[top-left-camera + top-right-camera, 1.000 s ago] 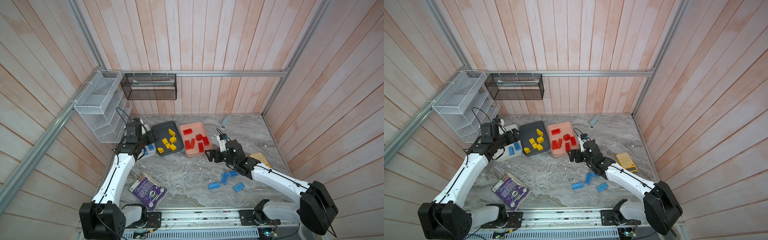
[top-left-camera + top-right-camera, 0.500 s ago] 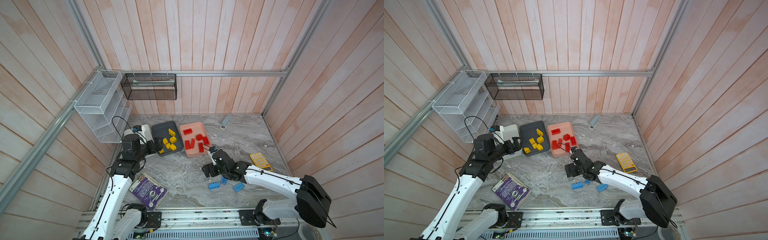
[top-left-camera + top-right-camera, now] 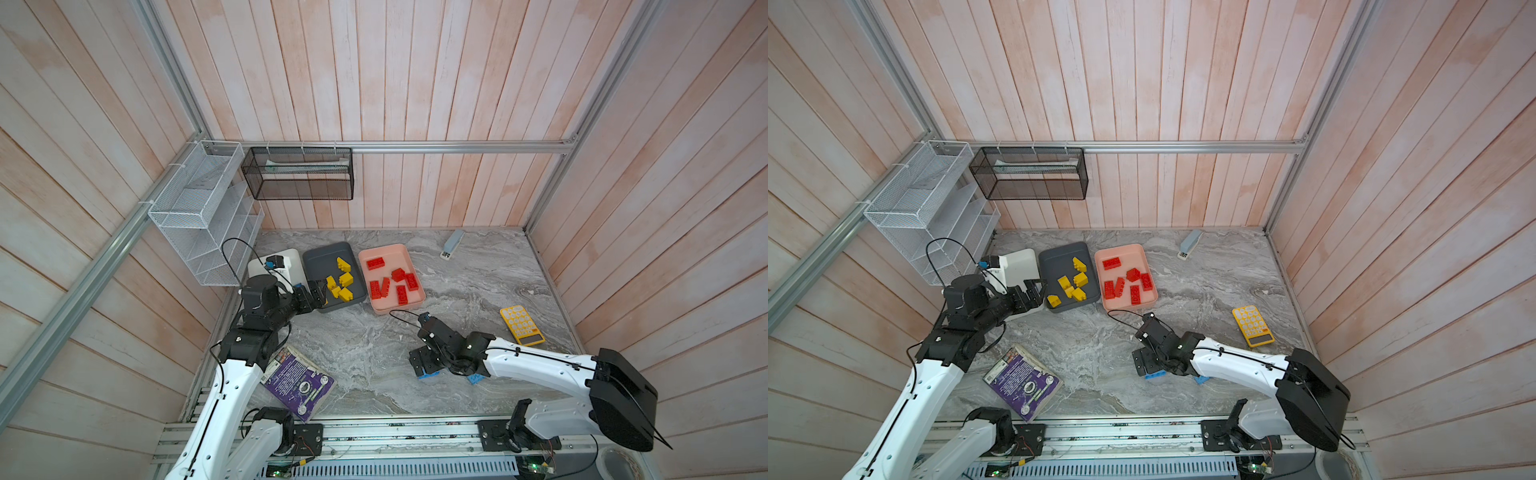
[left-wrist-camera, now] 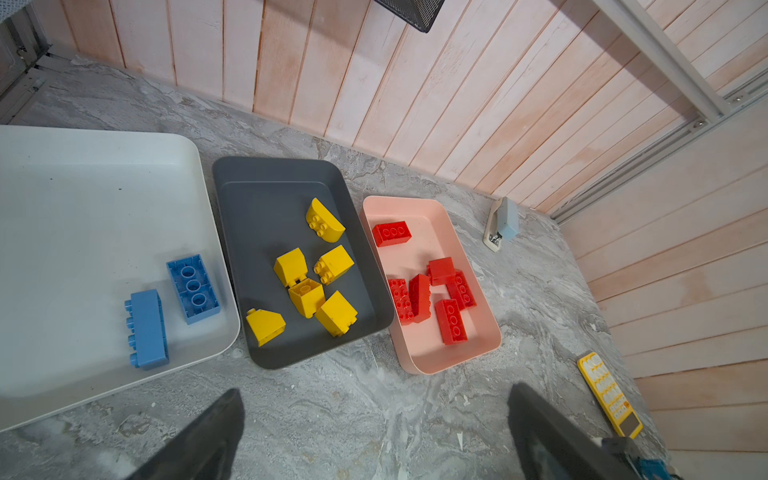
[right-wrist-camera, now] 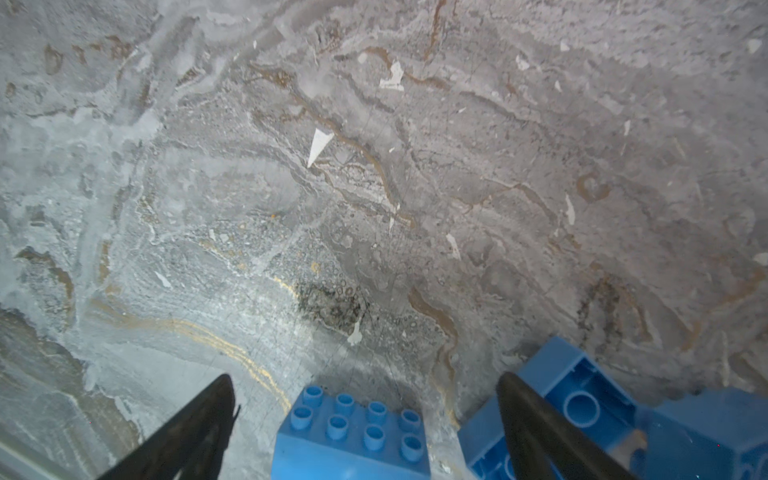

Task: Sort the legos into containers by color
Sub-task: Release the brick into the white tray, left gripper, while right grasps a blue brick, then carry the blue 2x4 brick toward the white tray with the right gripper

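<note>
both pairs of jaws stand wide apart, and neither grips anything. nearest us, the right gripper (image 5: 365, 386) sits low over the marble table (image 5: 374, 166). a blue brick (image 5: 353, 432) lies studs up between its fingers, touching neither. we see a second blue brick (image 5: 573, 399), hollow side up, partly behind one finger. a purple book (image 3: 297, 380) lies at the front left and a yellow calculator (image 3: 521, 325) lies toward the right. further on, the left gripper (image 4: 374, 399) hangs near the front edge of three trays set side by side. the white tray (image 4: 83, 187) holds two blue bricks (image 4: 193, 286). the grey tray (image 4: 257, 195) holds six yellow bricks (image 4: 334, 264). the pink tray (image 4: 436, 216) holds the red bricks (image 4: 391, 233). beyond them a stapler (image 3: 452, 244) lies by the back wall, where a black wire basket hangs.
</note>
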Robot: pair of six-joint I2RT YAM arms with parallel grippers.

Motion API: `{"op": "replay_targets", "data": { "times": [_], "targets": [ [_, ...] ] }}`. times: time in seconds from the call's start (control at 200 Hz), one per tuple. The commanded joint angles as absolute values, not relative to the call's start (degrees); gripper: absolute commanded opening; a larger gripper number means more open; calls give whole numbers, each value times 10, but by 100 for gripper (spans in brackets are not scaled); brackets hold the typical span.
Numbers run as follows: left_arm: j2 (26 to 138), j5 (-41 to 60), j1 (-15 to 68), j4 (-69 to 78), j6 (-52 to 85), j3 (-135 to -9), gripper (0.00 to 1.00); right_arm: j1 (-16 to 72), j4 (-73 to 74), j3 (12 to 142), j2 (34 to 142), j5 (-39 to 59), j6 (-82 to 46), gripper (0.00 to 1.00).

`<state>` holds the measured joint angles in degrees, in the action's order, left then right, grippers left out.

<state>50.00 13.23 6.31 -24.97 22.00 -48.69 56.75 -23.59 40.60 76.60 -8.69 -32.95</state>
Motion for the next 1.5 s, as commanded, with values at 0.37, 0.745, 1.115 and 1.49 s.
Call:
{"op": "replay_targets", "data": {
  "times": [0.37,0.745,1.115,1.49],
  "targets": [
    [477,144,74,-237,207,-473,100,665,-281,408,848,-179,-471,100],
    [477,139,76,-237,206,-472,100,676,-261,404,849,-177,-486,84],
    [481,139,76,-238,207,-471,100,676,-256,388,817,-175,-495,63],
    [471,141,76,-232,212,-470,100,668,-255,487,860,-159,-440,60]
  ]
}}
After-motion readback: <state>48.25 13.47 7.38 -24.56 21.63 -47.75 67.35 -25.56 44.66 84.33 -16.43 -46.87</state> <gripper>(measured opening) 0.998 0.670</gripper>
